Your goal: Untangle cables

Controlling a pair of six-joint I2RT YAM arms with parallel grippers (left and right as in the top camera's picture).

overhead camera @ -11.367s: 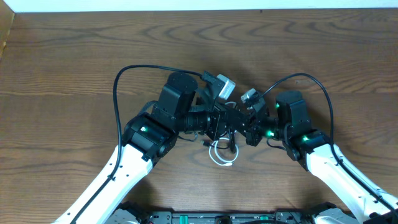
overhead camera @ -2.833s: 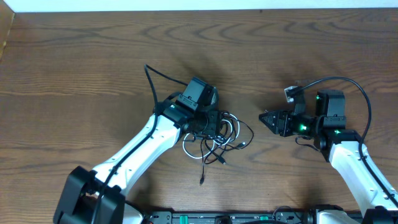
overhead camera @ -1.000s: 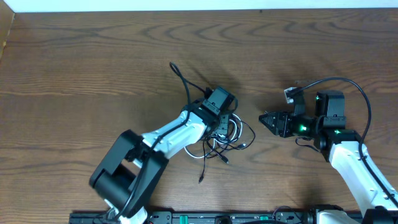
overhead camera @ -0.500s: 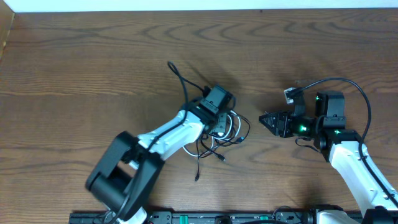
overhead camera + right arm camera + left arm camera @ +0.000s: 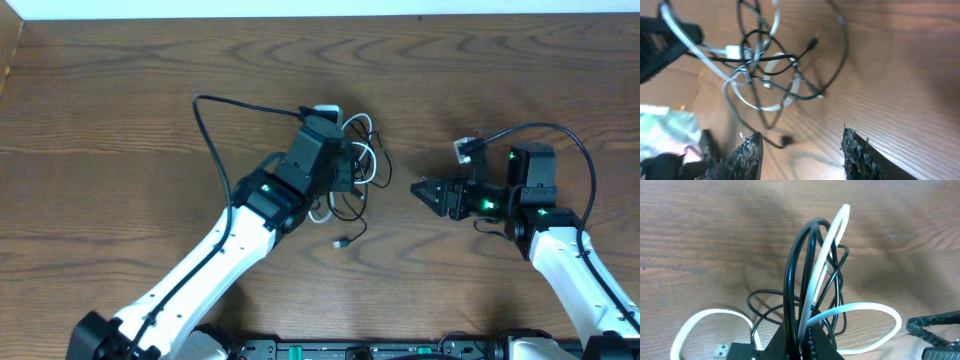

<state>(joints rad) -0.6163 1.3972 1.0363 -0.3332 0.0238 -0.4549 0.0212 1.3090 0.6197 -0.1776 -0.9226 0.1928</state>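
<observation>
The white cable [image 5: 368, 135] and the black cable [image 5: 352, 212] are tangled in one bundle at the table's middle. My left gripper [image 5: 356, 166] is shut on strands of both and holds the bundle up; one plug end [image 5: 342, 243] hangs in the air. In the left wrist view the black cable [image 5: 792, 270] and white cable [image 5: 832, 245] rise in loops from the shut jaws [image 5: 802, 342], with a USB plug [image 5: 722, 351] beside them. My right gripper [image 5: 420, 188] is open and empty, right of the bundle. Its view shows the tangle [image 5: 765, 65] beyond its open gripper [image 5: 802, 150].
The left arm's thicker black cable [image 5: 210, 120] arcs over the wooden table [image 5: 120, 80] behind the arm. The right arm's cable [image 5: 560, 135] loops above its wrist. The table's far edge runs along the top.
My left arm has swung back and down, carrying the tangle away from the front of the table. The hanging plug end has followed. The right arm has moved out to the right.
</observation>
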